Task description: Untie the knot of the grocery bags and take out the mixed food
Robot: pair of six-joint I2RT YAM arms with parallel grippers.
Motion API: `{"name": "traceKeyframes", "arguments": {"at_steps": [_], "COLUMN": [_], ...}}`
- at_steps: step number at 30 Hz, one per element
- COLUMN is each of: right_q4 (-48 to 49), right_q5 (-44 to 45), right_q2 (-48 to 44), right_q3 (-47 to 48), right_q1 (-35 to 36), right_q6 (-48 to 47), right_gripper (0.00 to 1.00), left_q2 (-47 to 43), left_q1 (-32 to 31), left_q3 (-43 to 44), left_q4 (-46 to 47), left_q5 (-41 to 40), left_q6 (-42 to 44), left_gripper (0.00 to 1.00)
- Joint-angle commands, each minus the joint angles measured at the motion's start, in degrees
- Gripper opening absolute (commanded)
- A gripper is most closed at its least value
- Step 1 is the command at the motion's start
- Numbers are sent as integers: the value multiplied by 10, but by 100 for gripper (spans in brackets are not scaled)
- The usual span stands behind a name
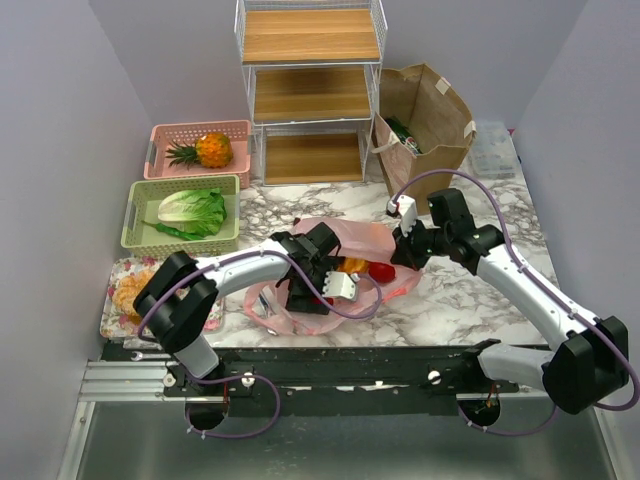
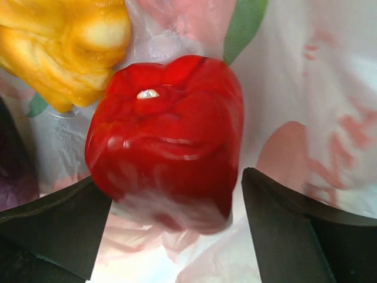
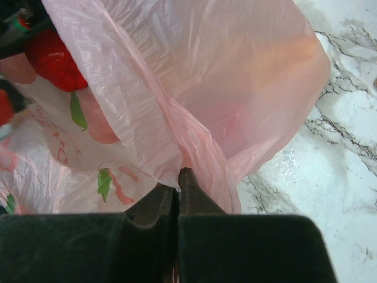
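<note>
The pink plastic bag (image 1: 345, 240) lies open mid-table; no knot shows. My left gripper (image 1: 340, 283) is inside its mouth, open, with a finger (image 2: 53, 227) on each side of the red round vegetable (image 2: 168, 135), close to it. An orange piece (image 2: 65, 44) and the purple eggplant (image 2: 10, 171) lie beside it. My right gripper (image 1: 405, 250) is shut on the bag's far edge (image 3: 194, 147) and holds it up. The brown paper bag (image 1: 420, 115) stands at the back right with a green bottle (image 1: 405, 130) inside. The lettuce (image 1: 193, 212) lies in the green basket (image 1: 138, 200).
A pink basket (image 1: 160, 140) with a pineapple (image 1: 212, 150) sits at the back left. A white wire rack (image 1: 310, 90) with wooden shelves stands at the back. A floral tray (image 1: 110, 310) with orange food lies near the left arm. A clear box (image 1: 493, 150) is at the right back.
</note>
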Motion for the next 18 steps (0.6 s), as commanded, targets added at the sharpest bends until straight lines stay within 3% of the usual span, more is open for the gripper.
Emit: {"name": "traceKeyframes", "arguments": {"at_steps": [1, 10, 18], "right_q4": [-2, -3, 0], "right_q5": [7, 8, 5], "right_q2": [7, -1, -6], "right_q3": [20, 13, 8], "right_q1": [0, 0, 0], "right_q6": [-10, -9, -3], "right_gripper": [1, 1, 1], "left_q2": [36, -66, -138], "left_q1": [3, 5, 44], "left_q3": [7, 86, 144], "left_q4": [38, 37, 24], "left_q5": [-37, 99, 231], "left_q6": [-14, -80, -155], "left_gripper": [82, 54, 49]}}
